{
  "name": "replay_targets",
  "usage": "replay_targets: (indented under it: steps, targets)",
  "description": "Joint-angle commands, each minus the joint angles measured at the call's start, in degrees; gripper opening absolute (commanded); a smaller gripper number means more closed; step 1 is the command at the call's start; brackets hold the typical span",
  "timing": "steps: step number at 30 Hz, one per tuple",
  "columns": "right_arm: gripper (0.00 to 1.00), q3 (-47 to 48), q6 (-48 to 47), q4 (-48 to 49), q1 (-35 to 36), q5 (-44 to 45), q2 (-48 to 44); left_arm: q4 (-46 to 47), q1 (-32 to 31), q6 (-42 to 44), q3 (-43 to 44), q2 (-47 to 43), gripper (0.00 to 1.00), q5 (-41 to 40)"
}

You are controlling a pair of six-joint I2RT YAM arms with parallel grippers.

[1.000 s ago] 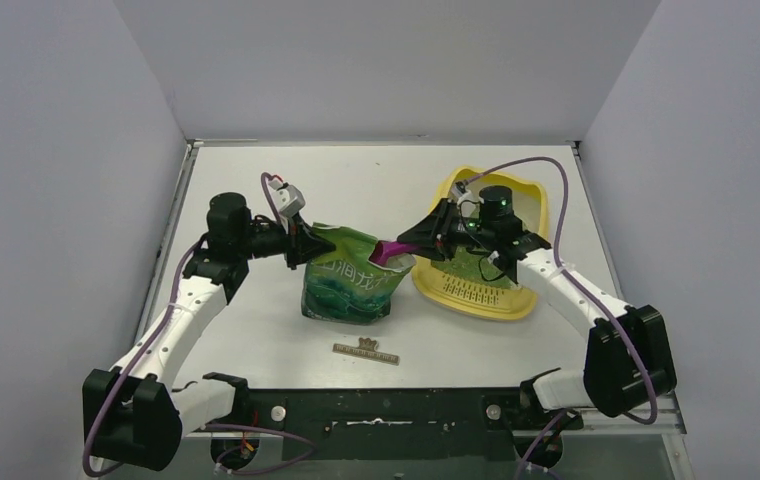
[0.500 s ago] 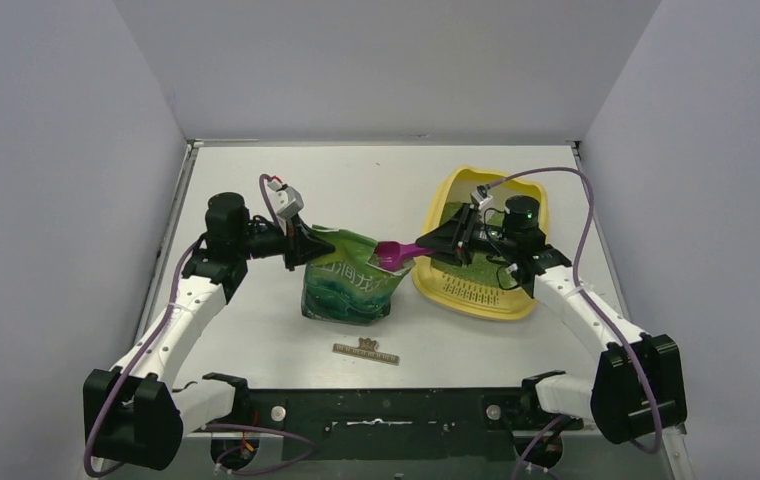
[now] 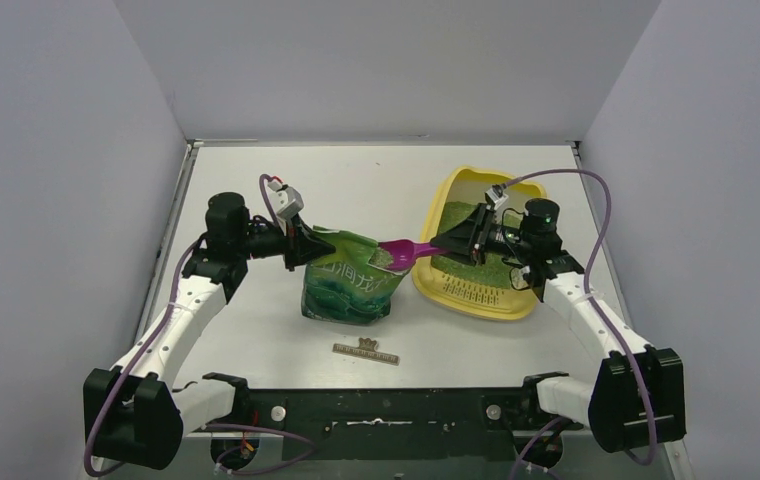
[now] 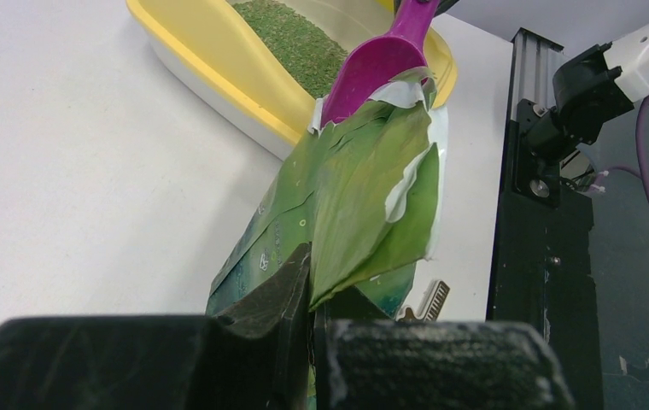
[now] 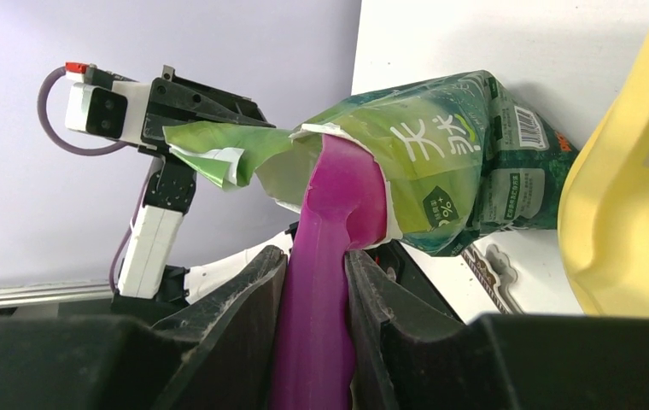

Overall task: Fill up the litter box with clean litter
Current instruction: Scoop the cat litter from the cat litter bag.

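The pale yellow litter box [image 3: 461,295] lies on the right of the table with light-green clean litter [image 3: 458,215] in its far half; the left wrist view also shows the litter [image 4: 295,43]. A glossy green bag [image 3: 346,285] stands left of it. My left gripper [image 3: 301,245] is shut on the bag's torn top flap [image 4: 364,196]. My right gripper [image 3: 459,243], over the box, is shut on the handle of a magenta scoop [image 5: 338,213]. The scoop's bowl [image 3: 396,252] sits at the bag's mouth. I cannot see whether it carries litter.
A small brown notched strip [image 3: 366,350] lies on the table in front of the bag. The black base rail [image 3: 376,410] runs along the near edge. Grey walls close in the left, right and far sides.
The right arm has drawn back to the right, sliding the scoop's bowl out of the bag to its mouth. The left arm and the bag have stayed put.
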Motion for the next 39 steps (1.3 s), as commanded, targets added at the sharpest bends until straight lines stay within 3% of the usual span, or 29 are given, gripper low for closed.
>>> replay_targets:
  steps: [1,8,11,16,21,27,39]
  targets:
    - [0.00,-0.81,0.75,7.38,-0.57,-1.55,-2.13,2.78,0.41,0.35,1.18,-0.22,0.00,2.81]
    - [0.00,-5.10,11.59,24.81,2.65,1.80,1.71,2.79,0.22,0.02,1.18,0.11,0.00,2.81]
    - [0.00,-8.01,13.18,27.40,0.59,2.57,0.70,2.87,0.14,0.02,1.07,0.10,0.00,2.68]
    - [0.00,-8.31,12.89,27.54,4.88,4.01,2.58,3.06,0.04,0.07,1.03,0.32,0.00,2.59]
    - [0.00,-11.61,18.80,35.84,2.63,4.03,1.35,2.86,-0.12,-0.03,1.05,0.39,0.00,2.74]
    - [0.00,-10.91,13.99,25.51,-0.24,3.13,-3.76,2.91,-0.23,0.11,0.92,0.38,0.00,2.41]
    - [0.00,-11.33,13.55,21.18,-5.06,-0.49,-7.28,3.02,-0.67,-0.05,1.09,1.31,0.00,2.24]
